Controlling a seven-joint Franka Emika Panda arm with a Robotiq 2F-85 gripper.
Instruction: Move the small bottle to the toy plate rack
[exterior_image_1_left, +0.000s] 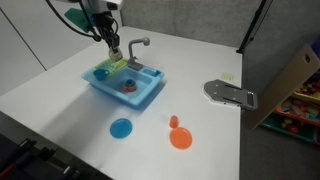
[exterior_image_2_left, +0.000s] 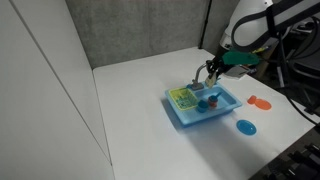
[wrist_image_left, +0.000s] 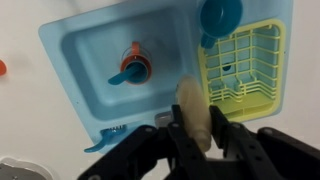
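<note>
We see the fingers (wrist_image_left: 178, 135) clamped on the small bottle (wrist_image_left: 193, 110), held above the light blue toy sink (wrist_image_left: 70, 40), just beside the toy plate rack (wrist_image_left: 247, 65). We judge the pickup done and the carry nearly over; a short shift across to the rack and the release remain. The rack's yellow-green slots hold nothing we can make out. The basin holds an orange-and-blue toy piece (wrist_image_left: 132, 66), and a blue cup (wrist_image_left: 220, 14) sits at its edge beside the rack. Out on the table (exterior_image_1_left: 50, 100) lie a blue plate (exterior_image_1_left: 121, 127) and an orange plate (exterior_image_1_left: 181, 139).
</note>
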